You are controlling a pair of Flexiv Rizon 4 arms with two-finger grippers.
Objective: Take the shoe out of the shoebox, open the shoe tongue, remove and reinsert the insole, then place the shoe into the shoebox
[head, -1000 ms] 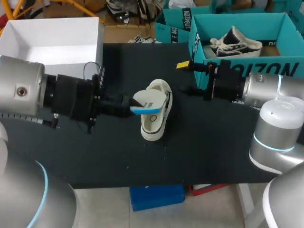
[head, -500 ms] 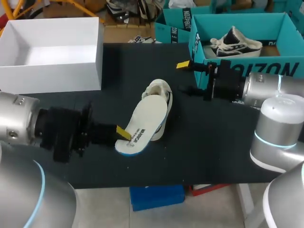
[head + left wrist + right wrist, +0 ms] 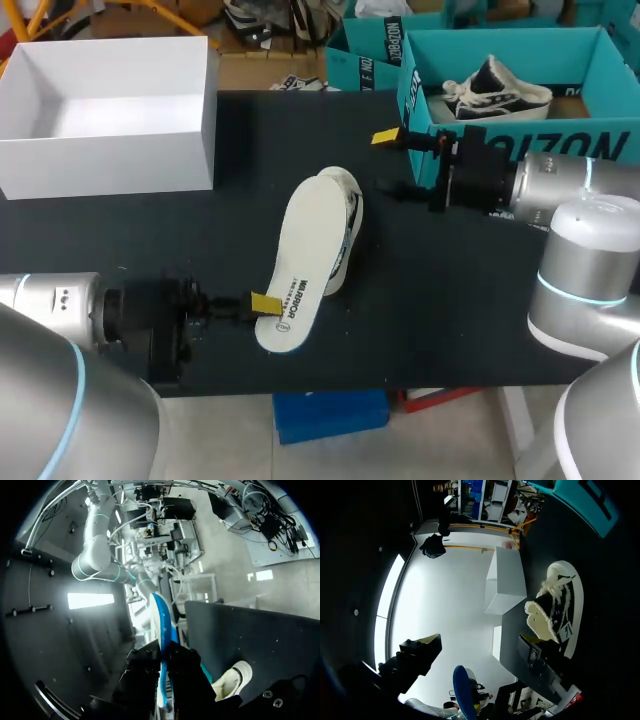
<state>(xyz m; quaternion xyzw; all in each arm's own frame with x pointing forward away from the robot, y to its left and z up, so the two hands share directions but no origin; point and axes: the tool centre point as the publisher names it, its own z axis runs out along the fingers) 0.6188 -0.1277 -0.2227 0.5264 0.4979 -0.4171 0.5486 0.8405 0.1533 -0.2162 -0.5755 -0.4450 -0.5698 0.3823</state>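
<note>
Our left gripper point(image 3: 262, 303) sits well above the near part of the table point(image 3: 450, 300). It is closed down to a narrow gap on the insole point(image 3: 305, 262), pinching it at its narrower, printed end. In the left wrist view the insole point(image 3: 162, 625) stands edge-on between the two dark fingers point(image 3: 186, 677) and runs straight out ahead of them, blue underside showing.

From above, the insole shows its pale top face. Its long axis runs from the near-left, at the gripper, to the far-right, and the broad end points toward the table's far edge. That broad end lies over the shoe point(image 3: 346, 185), hiding most of it, and we cannot tell whether the two touch.

The shoe rests mid-table, outside both boxes, its long axis running near to far and leaning a little right. We cannot tell which end is the toe.

Our right gripper point(image 3: 390, 162) hovers just beside the teal shoebox point(image 3: 500, 35), right of the shoe. Its fingers are spread wide and hold nothing. In its own wrist view the gripper point(image 3: 479, 642) faces the shoe point(image 3: 557, 605), well apart from it.

A white box point(image 3: 110, 160) stands at the far left.
</note>
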